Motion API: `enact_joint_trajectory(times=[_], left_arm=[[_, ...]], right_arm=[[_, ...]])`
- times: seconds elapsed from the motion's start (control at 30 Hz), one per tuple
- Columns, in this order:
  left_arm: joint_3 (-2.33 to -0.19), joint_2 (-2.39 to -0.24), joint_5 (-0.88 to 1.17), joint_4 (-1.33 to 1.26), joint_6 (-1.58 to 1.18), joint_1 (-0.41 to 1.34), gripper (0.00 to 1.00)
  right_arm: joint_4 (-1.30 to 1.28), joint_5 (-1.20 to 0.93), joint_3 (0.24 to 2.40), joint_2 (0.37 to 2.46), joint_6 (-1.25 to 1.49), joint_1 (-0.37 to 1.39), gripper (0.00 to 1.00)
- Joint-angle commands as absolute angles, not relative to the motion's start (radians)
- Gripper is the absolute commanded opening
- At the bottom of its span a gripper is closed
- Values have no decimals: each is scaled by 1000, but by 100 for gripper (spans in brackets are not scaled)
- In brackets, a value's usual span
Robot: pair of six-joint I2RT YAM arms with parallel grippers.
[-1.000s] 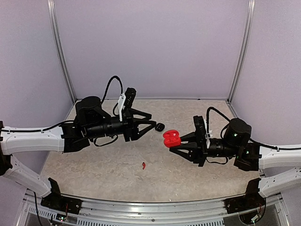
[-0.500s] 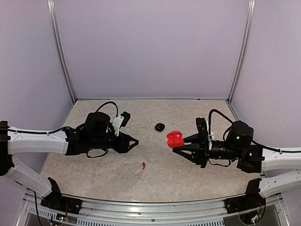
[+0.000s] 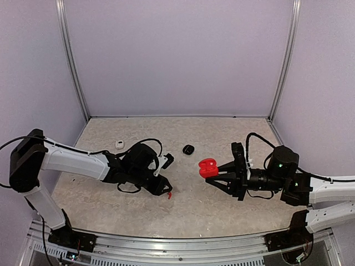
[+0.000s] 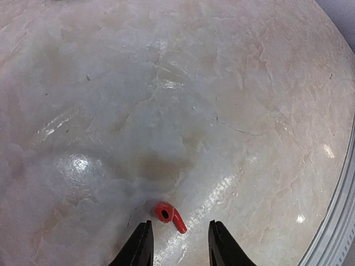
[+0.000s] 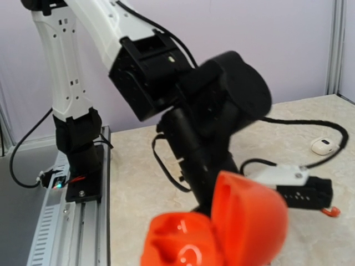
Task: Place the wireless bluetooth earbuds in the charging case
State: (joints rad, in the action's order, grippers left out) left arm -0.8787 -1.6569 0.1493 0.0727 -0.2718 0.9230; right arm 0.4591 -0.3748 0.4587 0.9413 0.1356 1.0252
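Landmark: red earbud (image 3: 168, 194), lying loose on the bench (image 3: 222, 130) towards its near edge.

1. Left gripper (image 3: 166, 190) was lowered directly over the red earbud. In the left wrist view the left gripper (image 4: 180, 224) had its jaws partly open, one finger on each side. The red earbud (image 4: 170, 215) lay flat on the bench (image 4: 166, 83) just ahead of the tips, in line with the gap. No contact between fingers and earbud could be seen. Nothing was held.

2. Right gripper (image 3: 214, 173) was to the right of the earbud and well apart from it. Its jaws were closed on the red charging case (image 3: 208, 167) and held it clear of the bench. In the right wrist view the red charging case (image 5: 222, 233) had its lid hinged open, with moulded recesses showing in the base. Whether anything sat in them could not be told.

3. Black case (image 3: 188, 149) lay on the bench beyond the earbud, slightly to its right and apart from both arms.

4. White case (image 3: 120, 144) lay beyond the earbud and well to its left, near the left arm's forearm. It also appeared in the right wrist view (image 5: 324, 146).
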Motion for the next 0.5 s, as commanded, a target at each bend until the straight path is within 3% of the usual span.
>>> enact_joint_trajectory(times=[0.0, 0.47], left_arm=[[-941, -1708, 180, 106, -238, 912, 34], [-1029, -1809, 179, 192, -213, 920, 35]], right_arm=[[450, -361, 446, 916, 145, 1015, 2], [445, -367, 448, 923, 136, 1009, 2]])
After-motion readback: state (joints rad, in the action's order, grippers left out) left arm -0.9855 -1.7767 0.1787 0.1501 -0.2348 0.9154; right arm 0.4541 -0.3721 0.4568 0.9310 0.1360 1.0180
